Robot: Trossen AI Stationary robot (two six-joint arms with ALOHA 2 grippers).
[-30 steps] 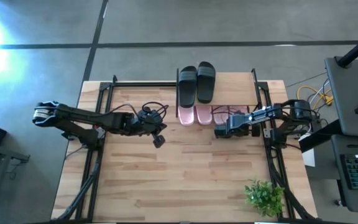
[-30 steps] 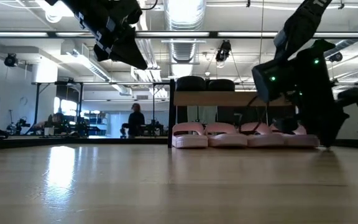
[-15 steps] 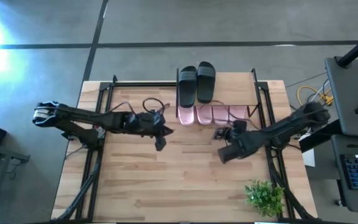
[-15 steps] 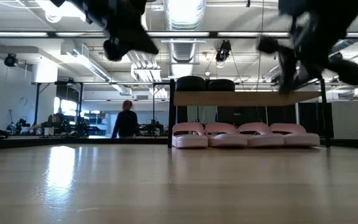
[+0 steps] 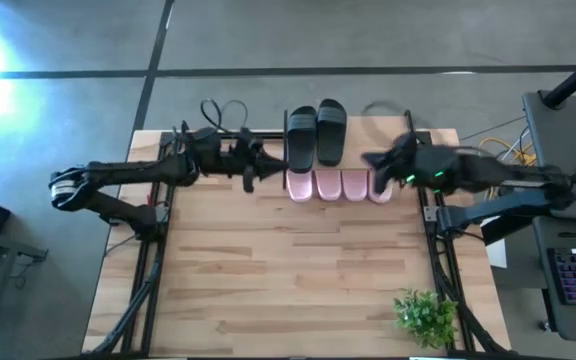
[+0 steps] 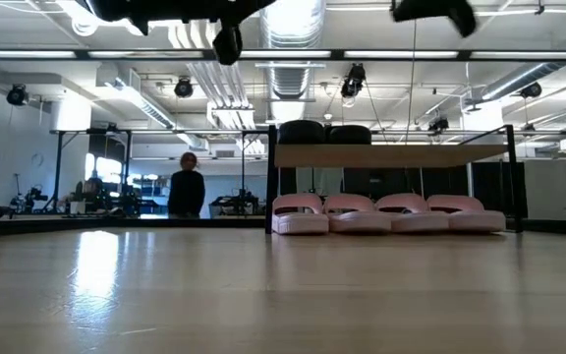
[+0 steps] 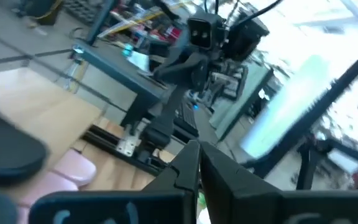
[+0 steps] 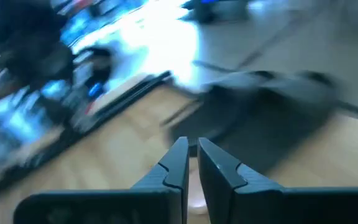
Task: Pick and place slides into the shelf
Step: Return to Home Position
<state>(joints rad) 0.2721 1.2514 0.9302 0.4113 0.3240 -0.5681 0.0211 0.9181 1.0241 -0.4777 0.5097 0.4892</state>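
4 pink slides (image 6: 399,214) under shelf (image 6: 391,155), 2 blk slides (image 5: 301,140) atop.

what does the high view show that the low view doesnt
Only the high view: the potted plant on the table, and the whole left arm and right arm, left gripper beside the shelf's left end, right gripper over its right end. Only the low view: a person in the room behind. Both: four pink slides under the shelf's plank, two black slides on top.
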